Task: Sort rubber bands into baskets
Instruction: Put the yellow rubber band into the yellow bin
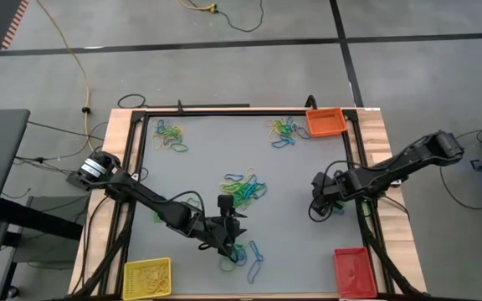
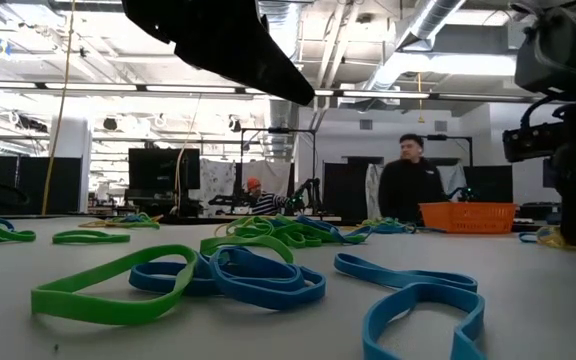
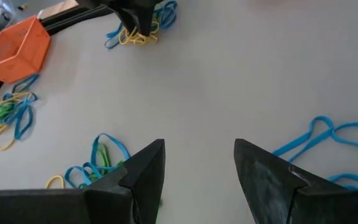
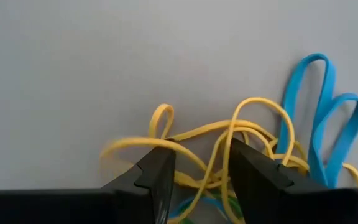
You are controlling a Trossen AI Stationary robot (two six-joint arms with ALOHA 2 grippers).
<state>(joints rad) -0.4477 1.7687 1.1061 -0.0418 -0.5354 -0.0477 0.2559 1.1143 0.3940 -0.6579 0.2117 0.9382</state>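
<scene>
Right gripper (image 4: 194,171) is hanging low at about four o'clock on the table (image 1: 224,159), its fingers parted around a tangle of yellow rubber bands (image 4: 229,140); whether they are pinching a strand cannot be told. Only the right wrist view is showing this tangle up close, with blue loops (image 4: 319,118) lying beside it; from above the gripper is hiding it. Left gripper (image 3: 197,165) is standing open over tabletop strewn with loose bands near six o'clock, holding nothing. Its arm is reaching in from between nine and ten o'clock, bent low across the surface, while the right arm is slanting in from three o'clock.

Baskets are sitting at the corners: the orange basket (image 1: 325,122) at one o'clock, the red basket (image 1: 351,269) at five, the yellow basket (image 1: 147,277) at seven. Loose piles are lying at eleven o'clock (image 1: 171,136), near one (image 1: 283,132), and centre (image 1: 245,187). Only the low view is showing a person (image 2: 408,190) beyond the table.
</scene>
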